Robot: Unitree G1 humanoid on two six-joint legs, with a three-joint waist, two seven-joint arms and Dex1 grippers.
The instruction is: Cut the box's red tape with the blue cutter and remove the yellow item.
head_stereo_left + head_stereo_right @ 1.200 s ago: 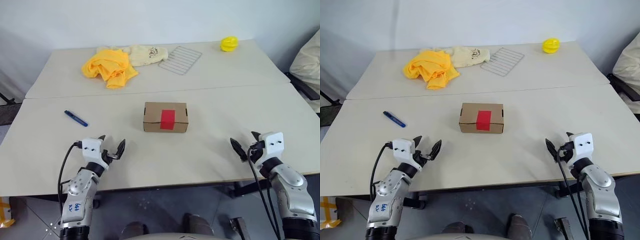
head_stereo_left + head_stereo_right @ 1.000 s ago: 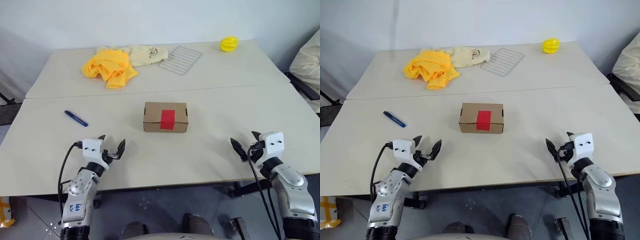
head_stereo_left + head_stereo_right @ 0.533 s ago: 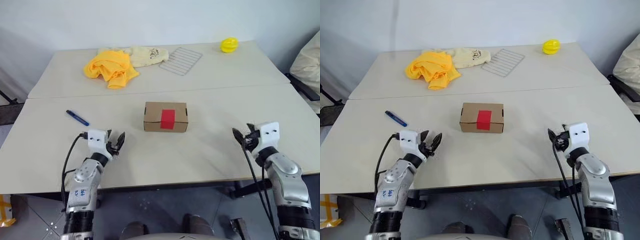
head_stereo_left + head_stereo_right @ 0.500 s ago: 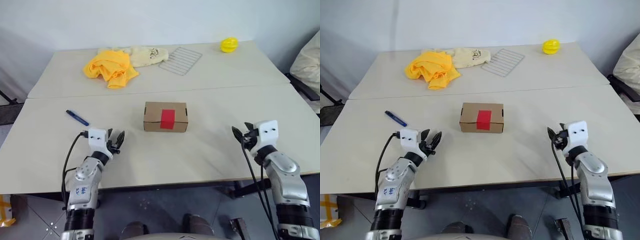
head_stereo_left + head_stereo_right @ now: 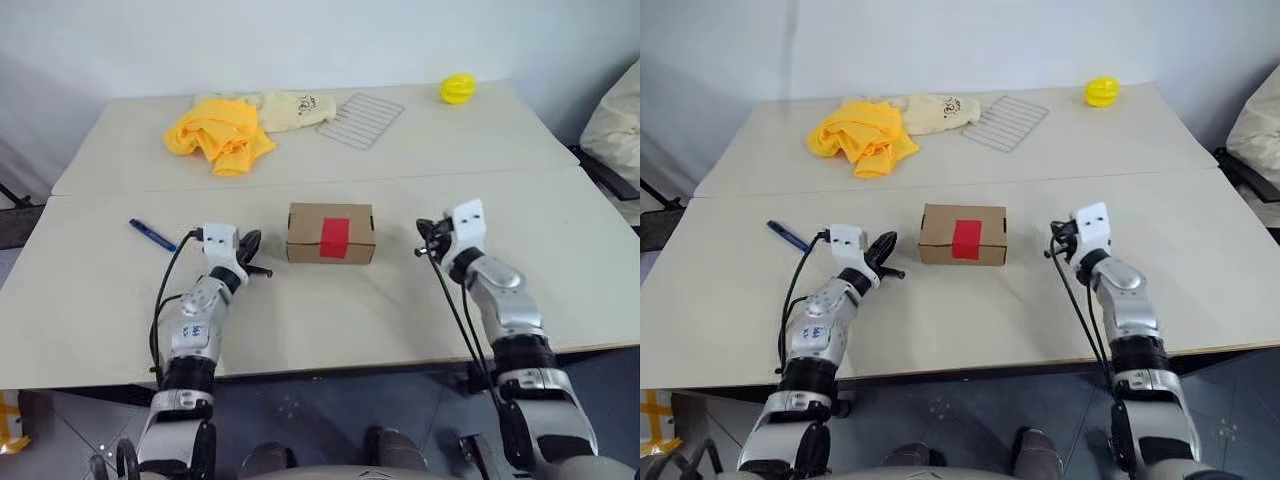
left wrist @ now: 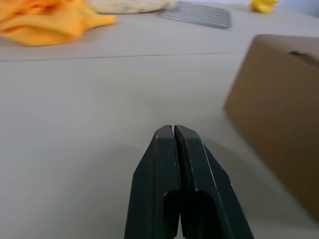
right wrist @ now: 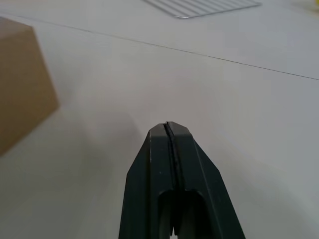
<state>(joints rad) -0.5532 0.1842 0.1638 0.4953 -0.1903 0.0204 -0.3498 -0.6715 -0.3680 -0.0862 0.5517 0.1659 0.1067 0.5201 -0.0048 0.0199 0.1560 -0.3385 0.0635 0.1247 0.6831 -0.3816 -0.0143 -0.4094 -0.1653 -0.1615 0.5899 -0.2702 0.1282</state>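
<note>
The blue cutter (image 5: 152,236) lies on the table (image 5: 90,300), far left of the box (image 5: 331,234). Its long side runs slanted, far-left to near-right. The left gripper (image 5: 252,258) is nearest to it, w/ the cutter to its left and a bit farther back. Its fingers are pressed shut w/ nothing in them. It sits just beside the box's left end, not touching.

The box is mid table, red tape (image 5: 335,237) on top, not cut yet. The yellow item can't be seen, prob. inside.

The right gripper (image 5: 428,238) is shut too, empty, near the box's right end.

Lots of bare table round the cutter. The table's left edge is well away from it, too.
</note>
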